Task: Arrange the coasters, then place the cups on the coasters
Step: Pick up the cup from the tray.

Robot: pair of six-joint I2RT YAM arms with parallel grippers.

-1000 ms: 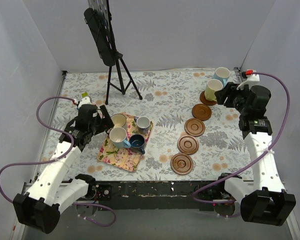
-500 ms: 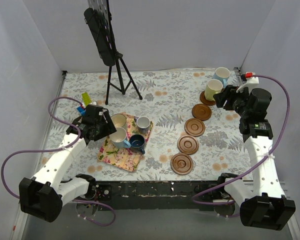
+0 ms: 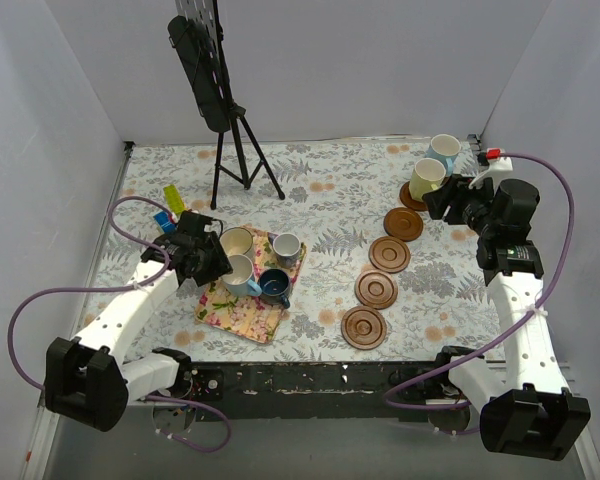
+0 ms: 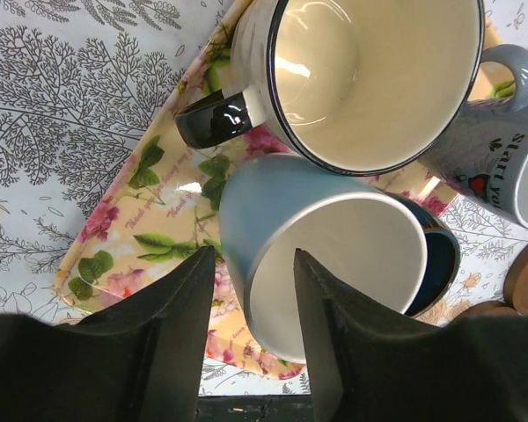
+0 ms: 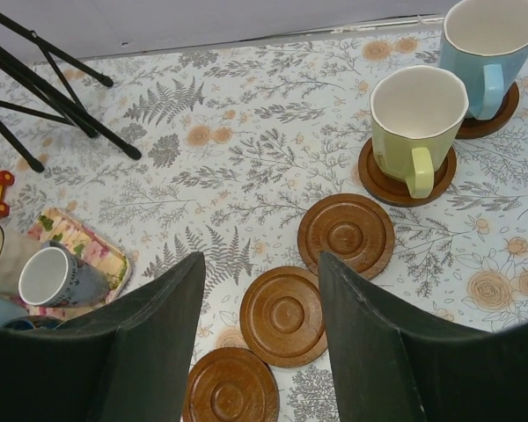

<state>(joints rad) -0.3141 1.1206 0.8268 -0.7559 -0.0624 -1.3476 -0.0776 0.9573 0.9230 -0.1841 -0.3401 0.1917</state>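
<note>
Our left gripper (image 4: pixel 253 259) has reached the tray (image 4: pixel 123 255), jaws narrowed astride the wall of the glossy blue cup (image 4: pixel 246 189); pinching, we cannot tell. Right gripper (image 5: pixel 262 264) hovers spread, empty, over ringed wooden coasters (image 5: pixel 346 236).

Four cups (image 3: pixel 286 246) sit on the floral mat (image 3: pixel 242 318), four coasters (image 3: pixel 377 290) nearby.

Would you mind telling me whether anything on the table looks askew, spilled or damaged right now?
Nothing is spilled or broken. The floral mat lies slanted to the near edge of the table, and the four empty coasters run in a curve rather than a straight row.
</note>
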